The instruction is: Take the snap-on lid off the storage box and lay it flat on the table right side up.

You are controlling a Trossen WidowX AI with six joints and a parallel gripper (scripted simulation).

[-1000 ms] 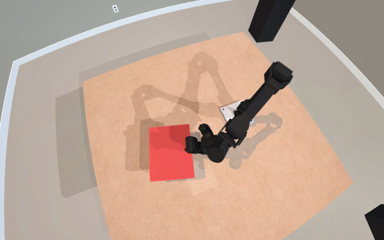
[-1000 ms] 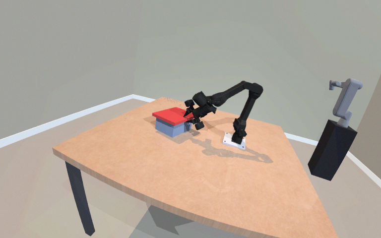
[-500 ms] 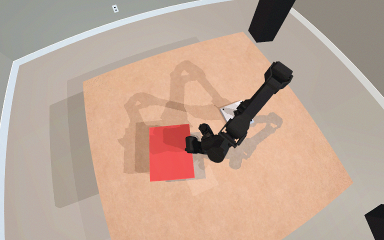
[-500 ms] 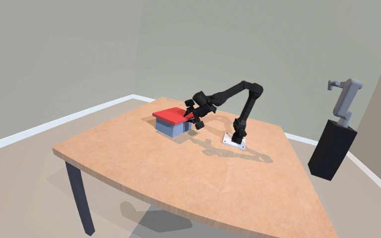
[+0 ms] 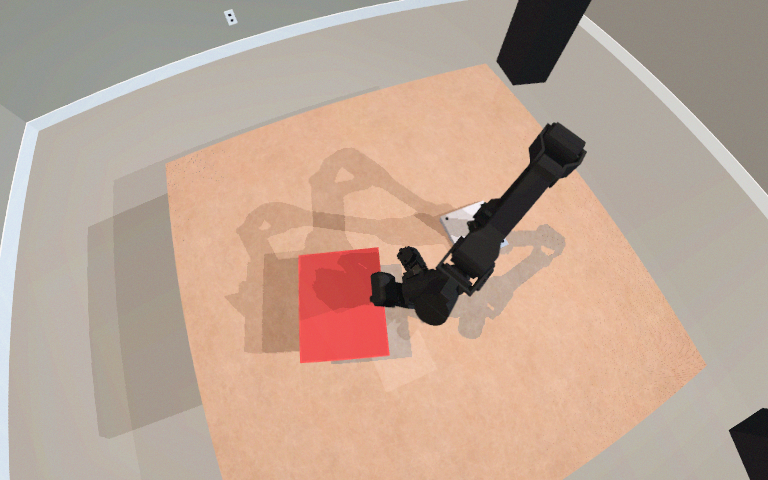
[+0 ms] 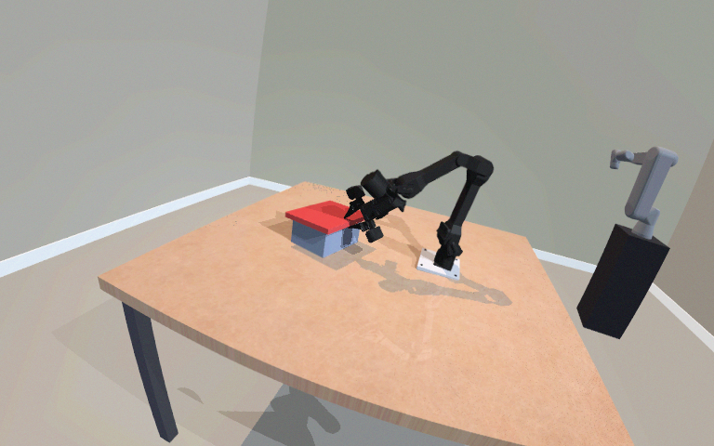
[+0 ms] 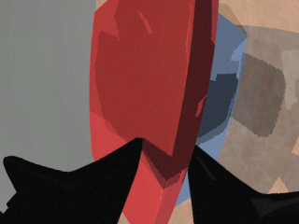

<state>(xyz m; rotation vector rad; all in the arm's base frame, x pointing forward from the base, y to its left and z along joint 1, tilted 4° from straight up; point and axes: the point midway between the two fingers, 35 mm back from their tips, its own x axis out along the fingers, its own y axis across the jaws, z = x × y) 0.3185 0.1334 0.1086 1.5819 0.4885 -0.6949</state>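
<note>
From the top, the flat red rectangular snap-on lid (image 5: pixel 340 306) runs lengthwise toward the table's near edge, its right long edge meeting the black parallel-jaw gripper (image 5: pixel 383 288). The exterior view shows the lid atop the pale blue storage box (image 6: pixel 322 241) on the light wooden table (image 6: pixel 350 331). In the wrist view, the black fingers pinch the lid's rim from above and below.

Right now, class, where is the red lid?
In the exterior view the red lid sits on top of the blue storage box left of the arm's base, its right edge clamped by the gripper.
</note>
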